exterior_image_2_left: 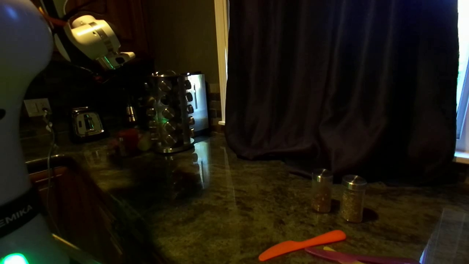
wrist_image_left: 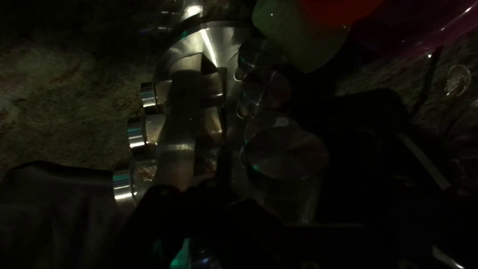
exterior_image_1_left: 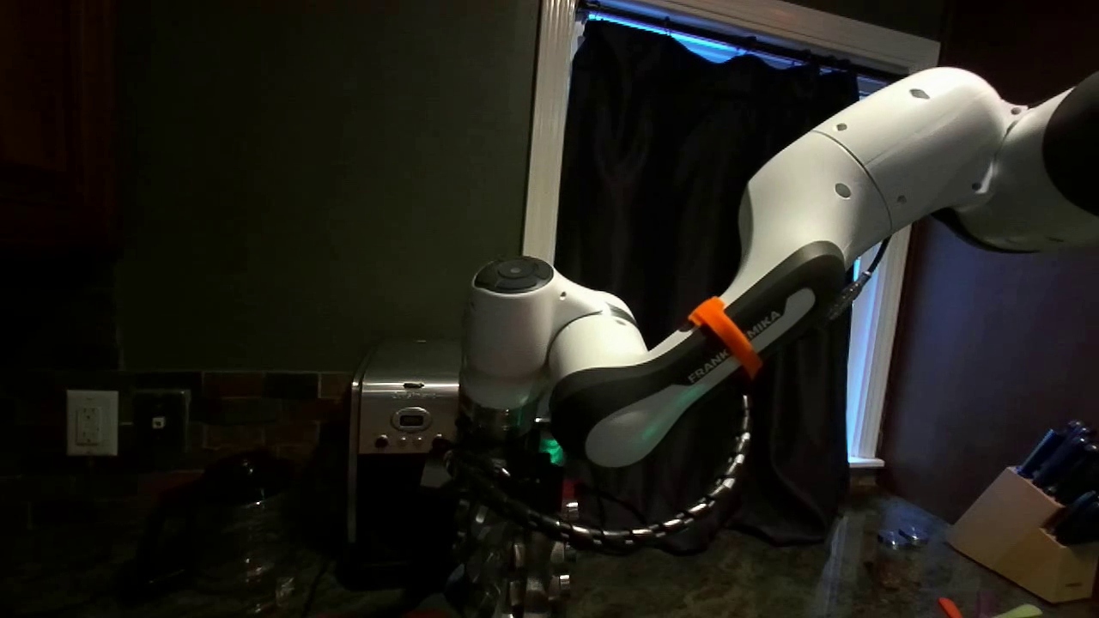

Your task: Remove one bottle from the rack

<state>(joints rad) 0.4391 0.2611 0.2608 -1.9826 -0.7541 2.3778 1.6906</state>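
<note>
In an exterior view the rack [exterior_image_2_left: 177, 147], a round metal tower tiered with silver-capped bottles [exterior_image_2_left: 168, 113], stood far along the glossy, mottled countertop [exterior_image_2_left: 227, 209]; nearer, two metal-lidded cylindrical jars [exterior_image_2_left: 353, 201] stood upright behind a smooth orange knife [exterior_image_2_left: 302, 245]. In an exterior view, brushed metal fronted a boxy appliance [exterior_image_1_left: 408, 384]. In the wrist view, round caps [wrist_image_left: 287, 153] jutted beside a smooth steel strip [wrist_image_left: 183, 108]; the hand [wrist_image_left: 220, 205] was black in shadow, and I could not tell how far it was open or whether it held anything.
</note>
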